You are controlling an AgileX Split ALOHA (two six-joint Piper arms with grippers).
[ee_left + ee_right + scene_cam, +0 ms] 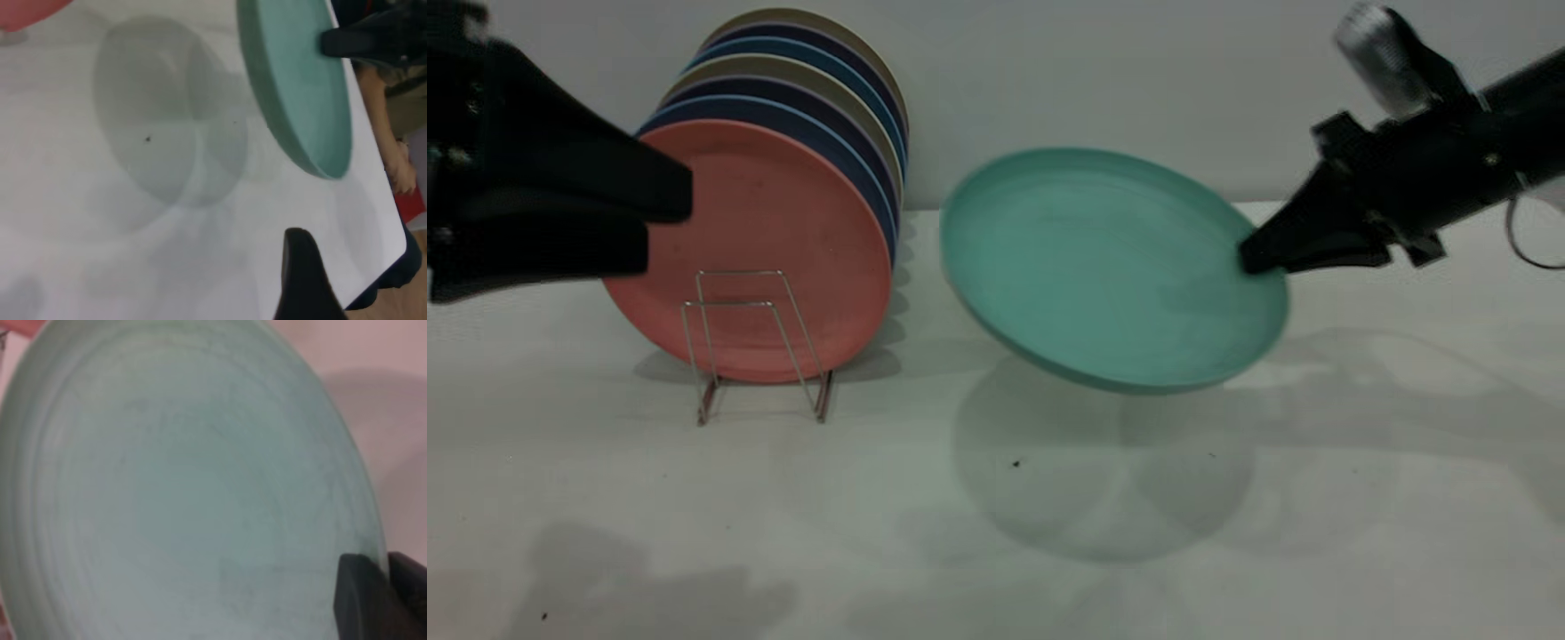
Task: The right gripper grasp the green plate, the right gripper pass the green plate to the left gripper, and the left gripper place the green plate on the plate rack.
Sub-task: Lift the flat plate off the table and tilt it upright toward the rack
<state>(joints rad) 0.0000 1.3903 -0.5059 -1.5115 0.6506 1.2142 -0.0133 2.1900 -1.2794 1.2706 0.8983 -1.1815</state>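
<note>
The green plate [1103, 267] hangs tilted in the air above the table's middle, its shadow beneath it. My right gripper [1252, 258] comes in from the right and is shut on the plate's right rim. In the right wrist view the plate [187, 487] fills the picture and the right gripper [383, 565] has one finger on each side of the rim. My left gripper [667, 222] is at the far left, open and empty, in front of the stacked plates. The plate rack [751, 342] stands there on the table. The left wrist view shows the plate [300, 93] edge-on with the right gripper [333, 43] on it.
A salmon-pink plate [783, 249] stands upright at the front of the rack, with several dark blue and beige plates [854, 116] behind it. A wall runs close behind. The table's right edge [393, 220] shows in the left wrist view.
</note>
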